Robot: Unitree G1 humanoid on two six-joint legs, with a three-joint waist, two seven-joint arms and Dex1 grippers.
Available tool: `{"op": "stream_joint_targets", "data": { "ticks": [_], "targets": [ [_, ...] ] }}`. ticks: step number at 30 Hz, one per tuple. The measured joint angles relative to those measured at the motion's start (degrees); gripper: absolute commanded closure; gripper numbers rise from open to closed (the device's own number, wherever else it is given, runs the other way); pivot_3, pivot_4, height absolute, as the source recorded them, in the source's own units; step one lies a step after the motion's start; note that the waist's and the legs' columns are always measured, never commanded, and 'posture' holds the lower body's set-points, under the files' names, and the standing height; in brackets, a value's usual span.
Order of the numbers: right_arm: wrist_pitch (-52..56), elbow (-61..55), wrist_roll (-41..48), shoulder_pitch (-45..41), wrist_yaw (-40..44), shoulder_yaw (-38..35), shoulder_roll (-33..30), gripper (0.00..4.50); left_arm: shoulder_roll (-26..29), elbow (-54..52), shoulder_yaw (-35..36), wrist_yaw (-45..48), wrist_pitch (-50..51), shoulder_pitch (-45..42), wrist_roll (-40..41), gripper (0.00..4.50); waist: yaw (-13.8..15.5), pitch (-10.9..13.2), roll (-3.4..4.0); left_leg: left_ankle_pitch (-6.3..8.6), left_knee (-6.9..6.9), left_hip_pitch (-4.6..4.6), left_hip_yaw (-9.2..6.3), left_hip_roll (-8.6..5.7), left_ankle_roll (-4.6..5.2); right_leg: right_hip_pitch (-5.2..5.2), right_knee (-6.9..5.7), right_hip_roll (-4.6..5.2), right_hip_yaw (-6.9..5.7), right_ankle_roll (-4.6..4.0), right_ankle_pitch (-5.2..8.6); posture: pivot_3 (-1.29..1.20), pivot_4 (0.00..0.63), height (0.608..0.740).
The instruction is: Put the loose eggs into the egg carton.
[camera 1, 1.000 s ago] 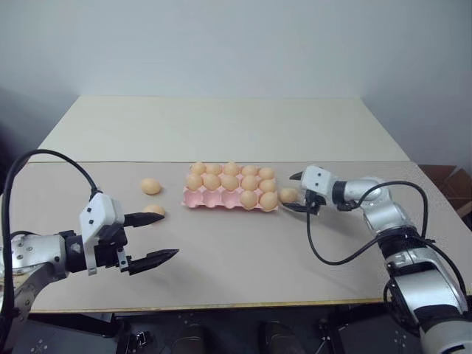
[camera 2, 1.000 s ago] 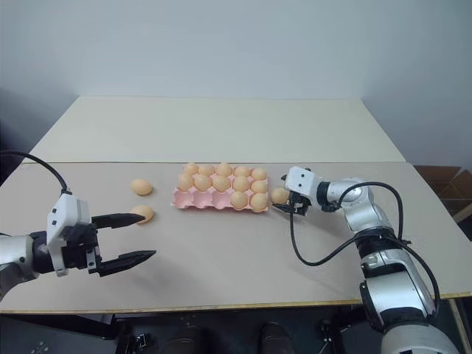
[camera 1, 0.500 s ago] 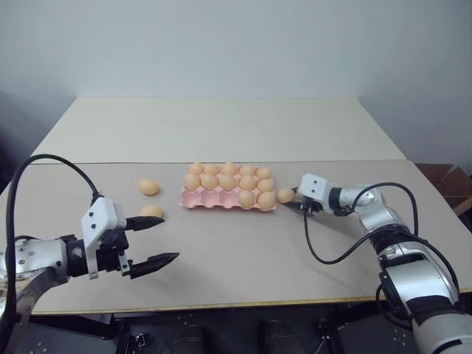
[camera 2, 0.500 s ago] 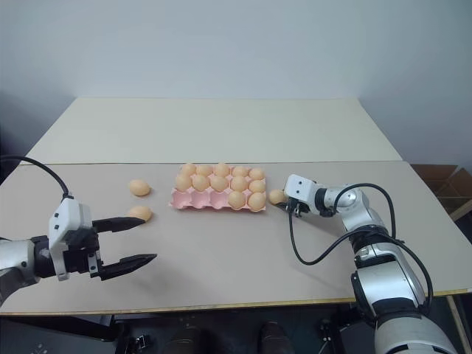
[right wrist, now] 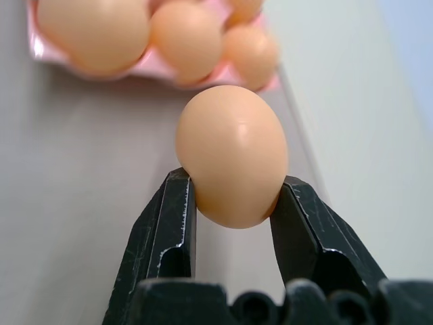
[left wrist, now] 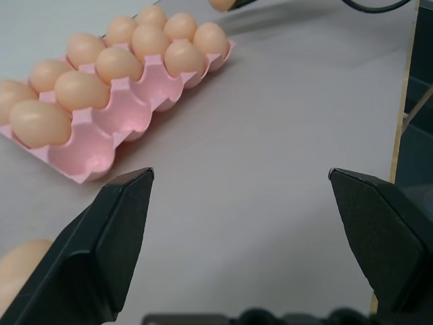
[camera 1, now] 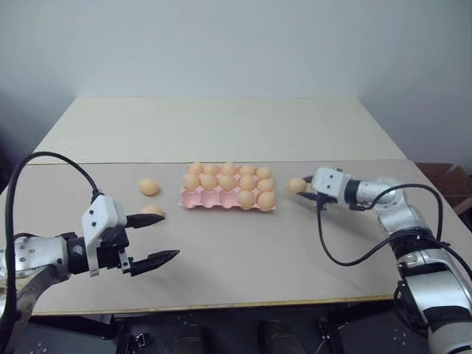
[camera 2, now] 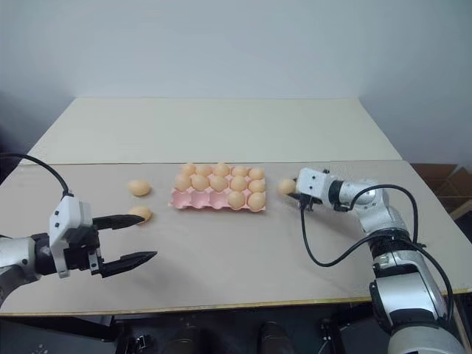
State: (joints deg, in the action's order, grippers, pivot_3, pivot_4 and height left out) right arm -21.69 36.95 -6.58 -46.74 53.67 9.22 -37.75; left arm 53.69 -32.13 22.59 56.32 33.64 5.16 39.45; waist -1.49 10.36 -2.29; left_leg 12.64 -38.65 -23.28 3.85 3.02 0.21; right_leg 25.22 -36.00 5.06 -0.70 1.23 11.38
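Step in hand: carry the held egg (right wrist: 232,164) from beside the egg carton (camera 1: 221,198) to an empty cup.
Right gripper (camera 2: 296,192): jaws closed on the held egg, gripping its lower half from both sides; most of the shell stands clear beyond the fingertips (right wrist: 172,203). The egg is off the surface (camera 1: 243,258), just beside the carton's right end.
Left gripper (camera 1: 151,238): jaws wide open, holding nothing, hovering over the near left part of the surface.
Egg carton: pink moulded tray at centre of the surface. Back and middle rows look full; the front row holds two eggs at its right end, with the cups to their left empty.
Loose eggs: one (camera 1: 149,187) lies left of the carton, another (camera 1: 153,211) nearer, close to the left gripper's upper finger.
Technique: lift high enough to pass over the seated eggs, then bring the egg over an empty front cup.
Placement: lower until the cup bears the egg before opening; releasing from height risks cracking.
Caution: the hold is low on the shell, so avoid abrupt wrist turns.
Withdrawal: retreat upward, clear of neighbouring eggs.
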Motion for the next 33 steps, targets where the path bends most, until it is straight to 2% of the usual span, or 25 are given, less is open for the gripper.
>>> {"op": "stream_joint_targets", "data": {
  "ticks": [2, 6, 10, 12, 17, 20, 26, 33],
  "targets": [
    [2.4, -5.5, 1.3, 0.3, 0.9, 0.0, 1.1, 2.99, 0.0, 0.2, -0.2, 0.2, -0.1, 0.0, -0.2, 0.0, -0.2, 0.0, 0.0, 0.0, 0.0, 0.04, -0.01, 0.04, 0.0, 0.0, -0.07, -0.05, 0.0, -0.01, 0.0, 0.0, 0.15, 0.74],
    [6.8, -12.4, 3.0, 0.2, 1.4, 1.7, 7.1, 2.99, 0.0, 0.5, -0.2, 0.5, -0.5, 0.3, -0.4, 0.0, -0.7, 0.0, 0.0, 0.0, 0.0, 0.03, -0.03, 0.1, 0.0, 0.01, -0.09, -0.11, -0.01, -0.03, -0.02, 0.0, 0.15, 0.74],
    [9.4, -12.8, 2.2, -0.5, 1.0, 4.5, 12.2, 2.99, -0.1, 0.3, 0.9, 0.6, -0.6, 3.5, -0.6, 0.0, -0.7, 0.0, 0.02, 0.0, 0.0, -0.06, -0.01, 0.05, 0.0, 0.06, -0.04, -0.02, -0.01, -0.05, -0.02, 0.0, 0.15, 0.74],
    [9.9, -11.8, 1.0, -1.6, 0.4, 6.1, 14.6, 2.99, -0.2, 0.1, 2.2, 0.7, -0.7, 5.5, -0.9, 0.0, -0.7, 0.0, 0.03, 0.0, 0.0, -0.09, 0.0, 0.04, -0.01, 0.09, -0.03, 0.0, -0.03, -0.33, -0.2, 0.0, 0.15, 0.74],
    [10.0, -9.9, -0.6, -3.1, 0.2, 8.5, 17.5, 2.99, -0.7, -1.2, 4.4, 0.4, -0.8, 7.7, -0.9, 0.0, -0.2, 0.0, 0.05, 0.0, 0.02, -0.13, -0.02, 0.03, -0.01, 0.11, -0.01, 0.02, -0.09, -0.46, -0.13, 0.0, 0.15, 0.74],
    [10.5, -7.7, -0.7, -4.4, 0.5, 8.9, 19.1, 2.22, -1.5, -2.0, 4.8, -0.2, -0.8, 8.6, -0.9, 0.0, -0.3, 0.0, 0.05, 0.0, 0.02, -0.11, 0.0, 0.04, -0.01, 0.11, -0.01, 0.01, -0.07, -0.44, -0.13, 0.0, 0.15, 0.74],
    [9.3, -4.0, -2.3, -6.5, -0.3, 9.9, 19.4, 0.09, -2.0, -3.0, 4.9, -1.3, -0.8, 9.1, -0.9, 0.0, -0.4, 0.0, 0.05, 0.0, 0.02, -0.1, -0.02, 0.04, -0.01, 0.11, -0.04, 0.0, -0.08, -0.44, -0.12, 0.0, 0.15, 0.74],
    [8.8, -5.1, -2.2, -5.9, -0.2, 9.9, 17.4, 0.04, -2.0, -3.0, 5.0, -1.7, -0.8, 9.2, -1.0, 0.0, -0.5, 0.0, 0.05, 0.0, 0.07, -0.11, -0.02, 0.03, -0.01, 0.12, 0.0, 0.01, -0.09, -0.43, -0.13, 0.0, 0.15, 0.74]
  ]
}}
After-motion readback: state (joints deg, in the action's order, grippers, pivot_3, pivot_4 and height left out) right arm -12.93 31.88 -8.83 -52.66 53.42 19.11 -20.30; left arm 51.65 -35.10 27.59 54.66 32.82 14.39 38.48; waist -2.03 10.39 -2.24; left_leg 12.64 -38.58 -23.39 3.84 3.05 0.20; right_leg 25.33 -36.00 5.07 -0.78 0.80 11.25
